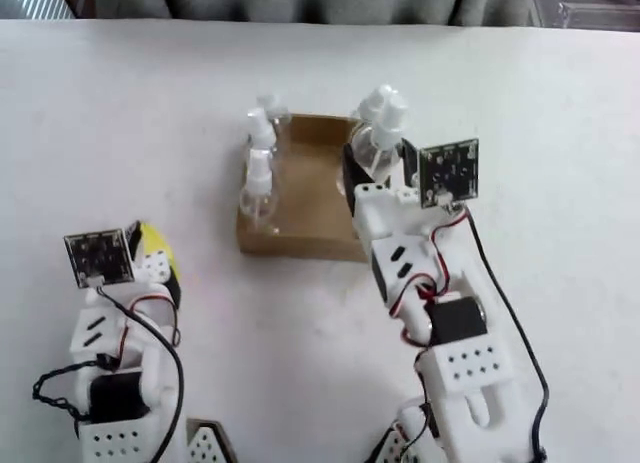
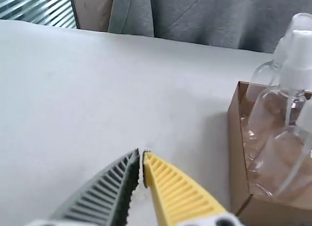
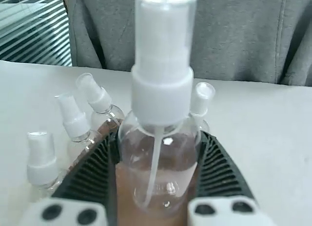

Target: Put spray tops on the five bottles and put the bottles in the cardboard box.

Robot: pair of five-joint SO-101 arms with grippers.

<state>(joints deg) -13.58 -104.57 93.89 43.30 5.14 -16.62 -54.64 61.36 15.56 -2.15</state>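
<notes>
The right gripper (image 3: pixel 158 157) pinches the 5th bottle (image 3: pixel 161 94) at the right edge of the cardboard box (image 1: pixel 300 241), the left gripper (image 2: pixel 142 163) is pressed together and empty, and a careless lowering may topple the 4 other bottles (image 3: pixel 74 124).

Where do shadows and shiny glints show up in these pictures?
Left wrist view: a soft shadow lies on the table beside the cardboard box. Right wrist view: small bright glints sit on the bottle held by the right gripper. High view: faint shadow along that box's near edge.

5 btls (image 3: pixel 161 157), 1 box (image 1: pixel 300 243)
</notes>
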